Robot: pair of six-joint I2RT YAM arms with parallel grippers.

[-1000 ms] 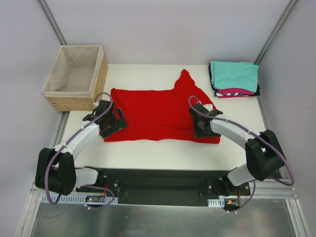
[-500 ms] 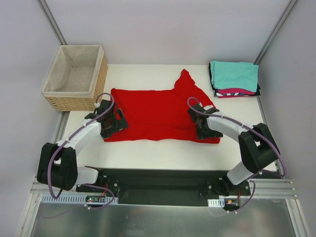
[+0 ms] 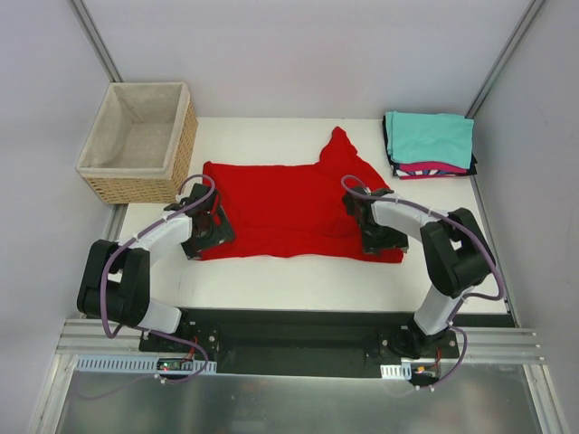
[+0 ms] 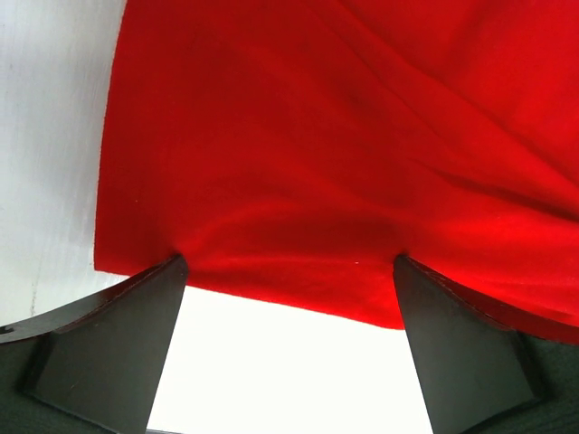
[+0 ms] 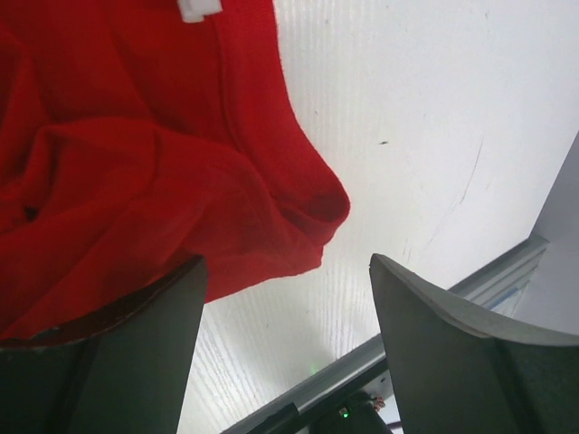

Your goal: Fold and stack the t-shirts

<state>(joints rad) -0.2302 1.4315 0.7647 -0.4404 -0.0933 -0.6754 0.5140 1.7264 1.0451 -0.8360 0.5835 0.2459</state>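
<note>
While the red t-shirt [image 3: 289, 212] lies spread across the middle of the white surface [image 3: 298, 271], both arms reach in to its near edge, one at each end. The shirt is only partly flat: a sleeve or flap sticks up toward the far side on its right half, and the cloth is wrinkled around the near right corner.

The left gripper [image 3: 206, 231] sits at the shirt's near left corner with jaws wide apart. In the left wrist view both fingertips [image 4: 172, 271] meet the near hem, with red cloth stretched between them and bare surface just below. Nothing is clamped.

The right gripper [image 3: 375, 237] is at the near right corner, jaws also apart. In the right wrist view one finger [image 5: 136, 344] overlaps the bunched red cloth and the other is over bare surface. The rumpled corner pokes into the gap (not pinched). A small white label [image 5: 199, 9] shows at the top of that view.

The other folded t-shirts are stacked at the far right corner, well apart from the red one. The teal one [image 3: 430, 136] is on top, with a magenta-pink edge [image 3: 425, 168] and a black edge [image 3: 387, 149] showing under it.

The wicker basket [image 3: 181, 149] with beige lining stands at the far left, on the surface.
</note>
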